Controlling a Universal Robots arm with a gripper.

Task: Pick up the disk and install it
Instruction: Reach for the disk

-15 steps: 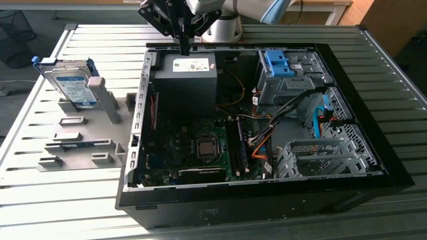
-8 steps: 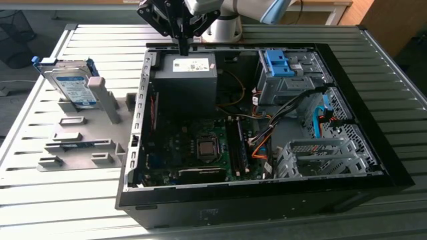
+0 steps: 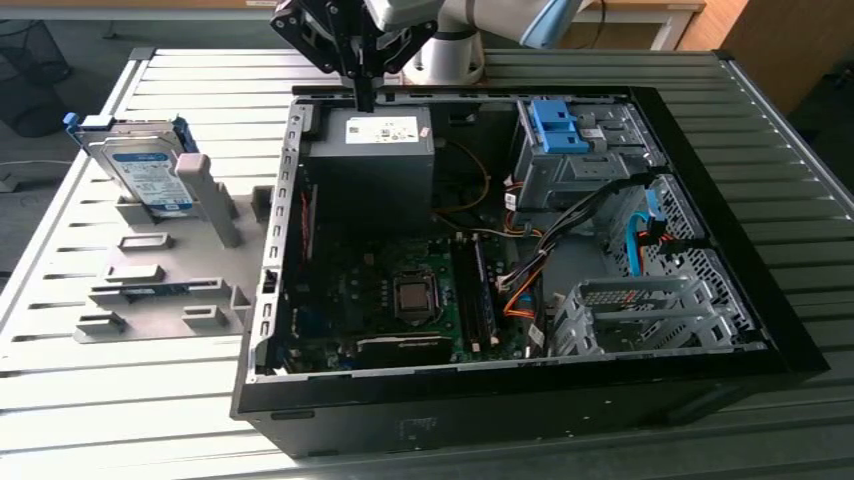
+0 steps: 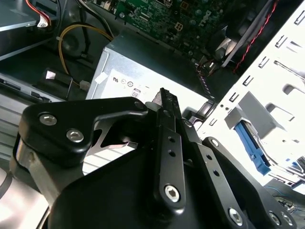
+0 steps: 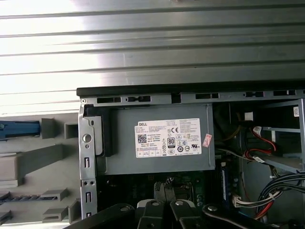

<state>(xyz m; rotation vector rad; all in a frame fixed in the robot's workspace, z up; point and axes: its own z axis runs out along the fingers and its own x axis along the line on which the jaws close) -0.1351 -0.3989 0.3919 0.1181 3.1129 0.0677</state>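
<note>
The disk (image 3: 144, 168), a silver drive with a white-and-blue label in a blue frame, stands tilted in a grey rack (image 3: 160, 290) on the table at the exterior view's left. My gripper (image 3: 363, 98) hangs over the far edge of the open computer case (image 3: 747, 300), above the grey power supply (image 3: 374, 150), well apart from the disk. Its black fingers are pressed together with nothing between them, as both wrist views show: gripper (image 4: 164, 94), gripper (image 5: 164, 190). The power supply (image 5: 162, 143) with its white label lies right below.
A drive cage (image 3: 574, 175) with a blue clip (image 3: 554, 125) sits at the case's far right in the exterior view. A perforated silver cage (image 3: 641, 310), cables and the motherboard (image 3: 400, 300) fill the case. The slatted metal table (image 3: 80, 380) surrounds it.
</note>
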